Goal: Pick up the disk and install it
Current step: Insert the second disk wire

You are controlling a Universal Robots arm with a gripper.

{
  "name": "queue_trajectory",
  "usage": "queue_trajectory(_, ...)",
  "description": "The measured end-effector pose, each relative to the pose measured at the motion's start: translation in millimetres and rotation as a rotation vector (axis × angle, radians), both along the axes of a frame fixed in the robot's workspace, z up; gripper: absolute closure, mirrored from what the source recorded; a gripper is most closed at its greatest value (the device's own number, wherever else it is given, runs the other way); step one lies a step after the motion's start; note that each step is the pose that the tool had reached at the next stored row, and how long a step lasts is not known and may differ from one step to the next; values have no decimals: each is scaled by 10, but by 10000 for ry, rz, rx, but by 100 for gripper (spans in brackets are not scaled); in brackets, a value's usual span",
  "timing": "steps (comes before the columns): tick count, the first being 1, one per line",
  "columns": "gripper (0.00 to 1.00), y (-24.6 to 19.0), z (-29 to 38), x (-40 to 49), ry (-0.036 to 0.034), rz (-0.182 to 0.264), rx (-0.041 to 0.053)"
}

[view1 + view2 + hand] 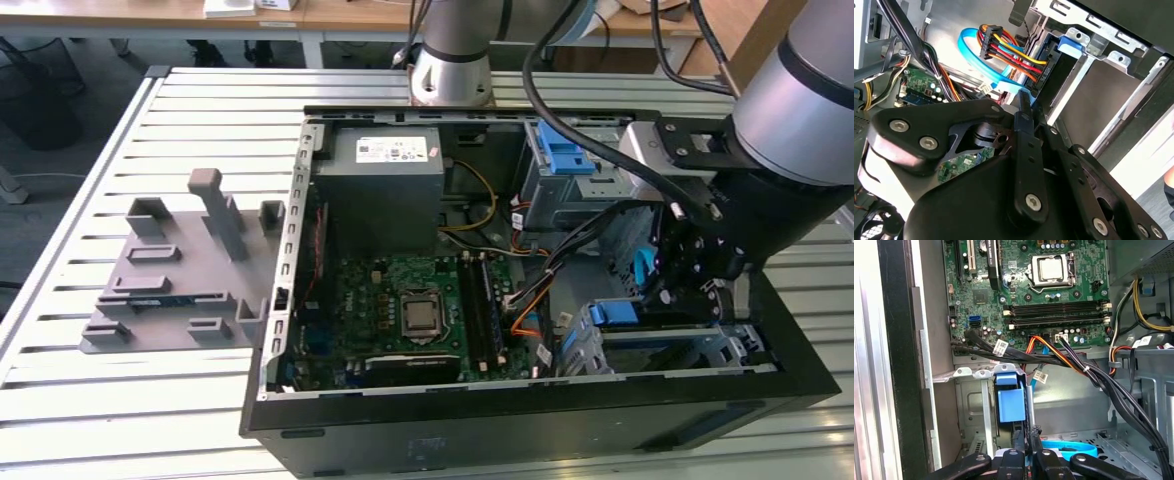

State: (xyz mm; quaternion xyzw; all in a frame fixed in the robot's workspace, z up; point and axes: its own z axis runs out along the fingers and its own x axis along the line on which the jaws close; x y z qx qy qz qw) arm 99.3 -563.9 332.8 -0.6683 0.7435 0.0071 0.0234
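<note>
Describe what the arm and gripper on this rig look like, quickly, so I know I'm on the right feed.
The arm is a thick tube of silver-grey metal with a black wrist section and black cables looping off it. The gripper is matte black: flat linkage bars joined by round silver bolt heads, ending in two narrow black fingers.

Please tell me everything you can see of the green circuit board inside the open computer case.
The green circuit board lies flat on the floor of the open black case, next to a grey metal box. It carries a square silver processor in a metal-framed socket, long black memory slots, and many small components. Black and orange cables run along one edge.
</note>
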Motion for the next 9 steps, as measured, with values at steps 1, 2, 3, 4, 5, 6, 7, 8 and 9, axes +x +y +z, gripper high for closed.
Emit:
queue_trajectory(1,84,-1,-4,0,0,0,2)
queue_trajectory(2,84,-2,-8,0,0,0,2)
queue_trajectory(3,84,-3,-12,0,0,0,1)
queue_trajectory(4,84,-4,-16,0,0,0,3)
queue_trajectory(5,84,-5,-20,0,0,0,4)
queue_trajectory(6,84,-7,-24,0,0,0,5)
queue_trajectory(7,84,-10,-28,0,0,0,8)
queue_trajectory(8,84,-12,-30,1,0,0,10)
queue_trajectory(9,84,-12,-30,1,0,0,9)
